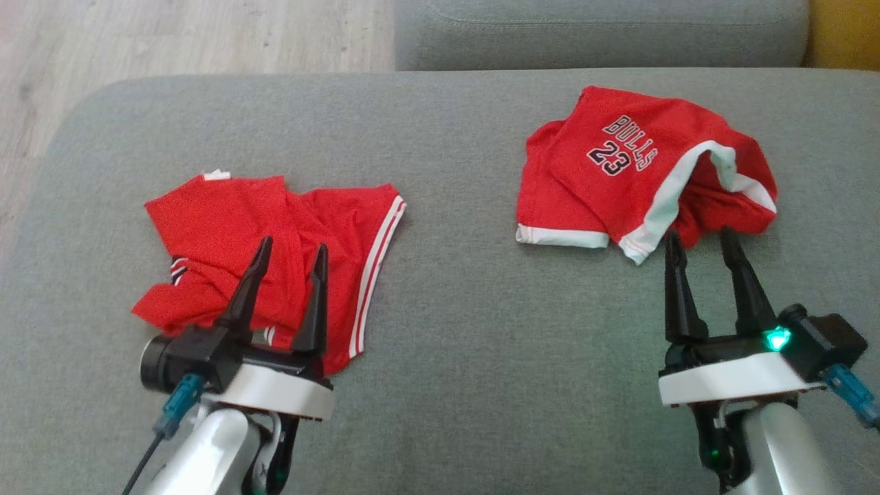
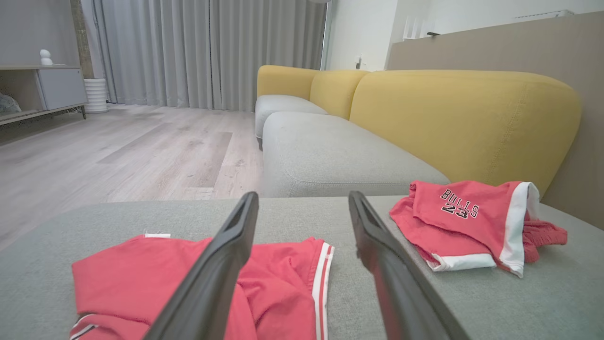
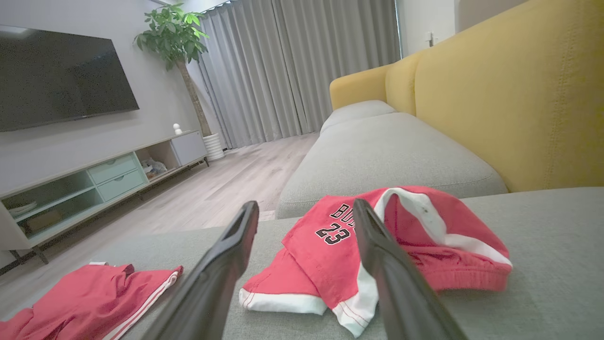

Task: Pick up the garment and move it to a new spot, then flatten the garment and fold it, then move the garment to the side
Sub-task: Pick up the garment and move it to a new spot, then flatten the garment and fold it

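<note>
A grey sofa seat (image 1: 467,309) spreads beneath the left fingers (image 2: 222,269) and the right fingers (image 3: 222,264). Past their tips lies a second grey seat cushion (image 2: 330,156), and a rounded yellow backrest (image 2: 462,123) runs along to their right. Left of the fingers is pale wood-plank floor (image 2: 141,146), ending far ahead at floor-length grey curtains (image 2: 188,52). Far left of the right fingers a dark television (image 3: 61,80) hangs on a white wall above a low cabinet (image 3: 94,179) with mint drawers, a leafy potted tree (image 3: 174,33) at its end. The light is soft and even.
</note>
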### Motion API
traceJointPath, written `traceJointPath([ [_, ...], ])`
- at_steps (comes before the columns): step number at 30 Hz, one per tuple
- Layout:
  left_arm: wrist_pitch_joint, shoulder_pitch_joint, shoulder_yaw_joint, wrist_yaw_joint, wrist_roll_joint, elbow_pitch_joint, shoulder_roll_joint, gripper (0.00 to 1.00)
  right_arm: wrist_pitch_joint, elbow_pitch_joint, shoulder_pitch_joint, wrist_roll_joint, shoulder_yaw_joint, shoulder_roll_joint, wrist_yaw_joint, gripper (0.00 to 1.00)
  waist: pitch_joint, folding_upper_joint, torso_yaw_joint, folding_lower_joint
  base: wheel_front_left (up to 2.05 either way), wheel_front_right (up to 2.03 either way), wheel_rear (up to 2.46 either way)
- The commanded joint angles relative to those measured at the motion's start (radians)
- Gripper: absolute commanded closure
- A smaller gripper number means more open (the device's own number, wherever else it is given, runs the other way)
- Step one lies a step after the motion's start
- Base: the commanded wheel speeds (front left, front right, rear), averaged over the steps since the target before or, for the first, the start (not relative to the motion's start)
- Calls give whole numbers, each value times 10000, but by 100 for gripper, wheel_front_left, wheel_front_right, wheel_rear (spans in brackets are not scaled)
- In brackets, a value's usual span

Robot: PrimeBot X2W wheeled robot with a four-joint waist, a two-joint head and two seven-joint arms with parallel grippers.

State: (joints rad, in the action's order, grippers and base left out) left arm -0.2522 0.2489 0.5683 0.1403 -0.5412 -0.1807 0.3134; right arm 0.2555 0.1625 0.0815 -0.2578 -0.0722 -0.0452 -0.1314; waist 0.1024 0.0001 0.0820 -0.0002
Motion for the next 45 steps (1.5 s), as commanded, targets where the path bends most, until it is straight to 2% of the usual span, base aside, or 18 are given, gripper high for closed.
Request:
traceJointPath([
  [1,-94,410,-533,-89,173,381,60,0,63,-293,201,136,-282,-50,7,0,61,-1,118,2,0,0,0],
  [7,-94,458,-876,-487,599,336,-366,0,-106,889,926,1250,-720,-50,7,0,504,-1,624,2,0,0,0],
  [16,-95,567,-1191,-1002,1018,19,-927,0,-1469,3043,2739,2512,-1190,-50,7,0,989,-1,1410,2,0,0,0],
  [21,-95,597,-1342,-1240,1229,-117,-1243,0,-2152,4289,3508,2937,-990,-50,7,0,1164,-1,1807,2,0,0,0],
  [32,-95,538,-1798,-1688,1687,-107,-1794,0,-2695,6122,4291,3558,-219,-50,7,0,1421,-1,2216,2,0,0,0],
  [34,-95,528,-1921,-1729,1751,-127,-1849,0,-2800,6371,4349,3529,-133,-50,7,100,1449,-1,2181,2,0,0,0],
  [39,-95,512,-2156,-1837,1950,-269,-1929,0,-2326,6571,4445,3156,-60,-50,7,100,1360,-1,1898,2,0,0,0],
  [45,-95,431,-2316,-1966,2154,-376,-2075,0,-1122,6411,4709,2485,221,-50,7,100,960,-1,1455,2,0,0,0],
])
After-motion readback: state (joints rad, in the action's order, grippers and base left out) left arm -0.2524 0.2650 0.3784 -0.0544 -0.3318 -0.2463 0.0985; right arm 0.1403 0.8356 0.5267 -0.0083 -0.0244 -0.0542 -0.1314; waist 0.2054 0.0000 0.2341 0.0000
